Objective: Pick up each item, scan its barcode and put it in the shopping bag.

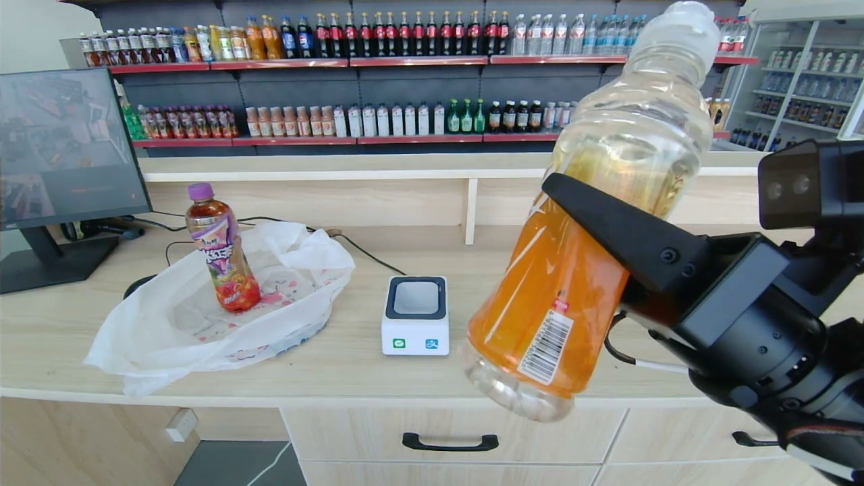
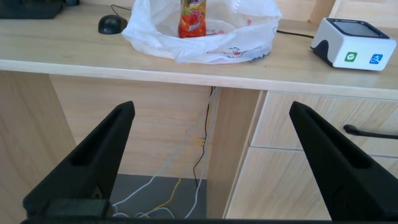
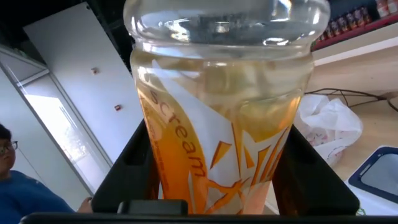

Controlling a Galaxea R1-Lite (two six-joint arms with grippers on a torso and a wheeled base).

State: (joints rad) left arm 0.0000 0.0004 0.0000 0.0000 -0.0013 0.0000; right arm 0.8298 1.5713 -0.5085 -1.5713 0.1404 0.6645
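R gripper [image 3: 221, 171] is clamped on a big clear plastic bottle w/ orange label and pale yellow drink [image 1: 553, 297], one black finger [image 1: 607, 229] across the label. The bottle is held in the air, tilted: cap up and to the R, base low and to the L, white barcode patch [image 1: 545, 345] near the base facing the head cam. It hangs over the light wood counter [image 1: 351, 368], just R of the small white box scanner w/ dark-framed window [image 1: 415, 314], not touching it.

L of the scanner a white plastic shopping bag [image 1: 135, 337] lies spread open on the counter. A small bottle w/ purple cap and red drink [image 1: 223, 250] stands upright inside it.

L gripper [image 2: 211, 112] sits below counter level, facing the cabinet front, fingers wide apart w/ nothing between.

A dark monitor [image 1: 67, 142] stands at the counter's far L; a black mouse [image 2: 112, 23] lies beside the bag. Shelves of drinks [image 1: 418, 61] line the back wall.
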